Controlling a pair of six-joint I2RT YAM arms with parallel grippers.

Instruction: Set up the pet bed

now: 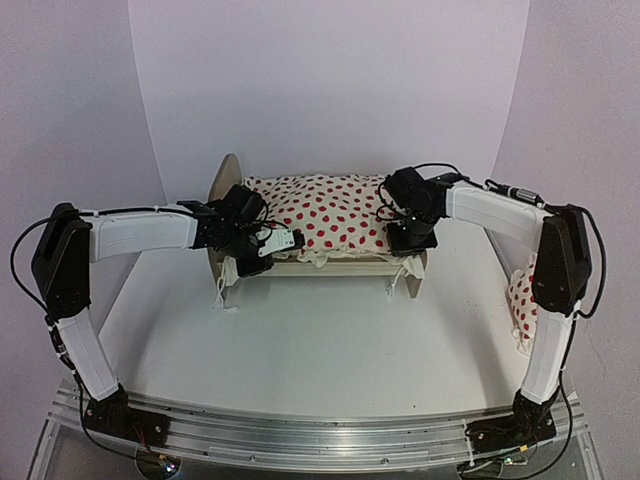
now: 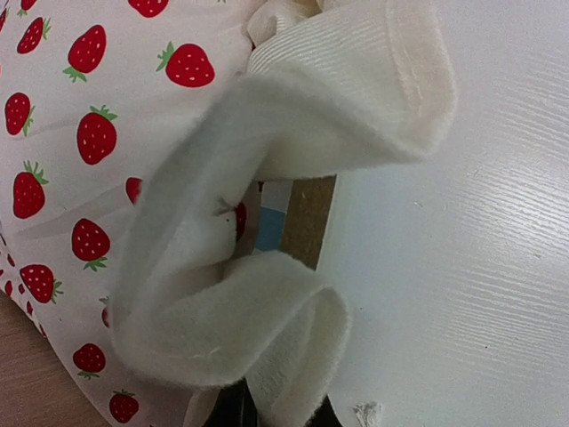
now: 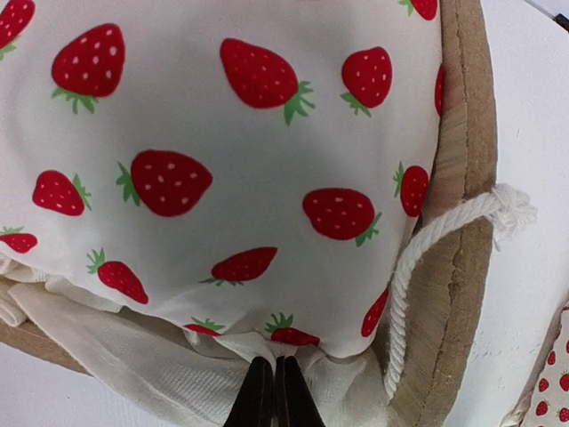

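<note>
My left pincer (image 1: 265,250): clamped on ruffle of duvet (image 1: 325,215) | my right pincer (image 3: 274,396): closed at duvet hem, hold uncertain | risk: thin hem slips free, duvet skews across pet bed (image 1: 226,178).

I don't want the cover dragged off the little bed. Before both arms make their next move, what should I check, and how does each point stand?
1. Duvet on the pet bed: ok; it lies across the bed's top.
2. Left gripper hold: ok; it is shut with the duvet's ruffle bunched at its fingers.
3. Right gripper hold: cannot tell; it is shut at the duvet's hem, but no pinched cloth shows.
4. Rope clear of the right gripper: ok; it drapes over the footboard, apart from the fingers.
5. Pillow on the bed: not ok; it lies at the right edge of the table.
</note>
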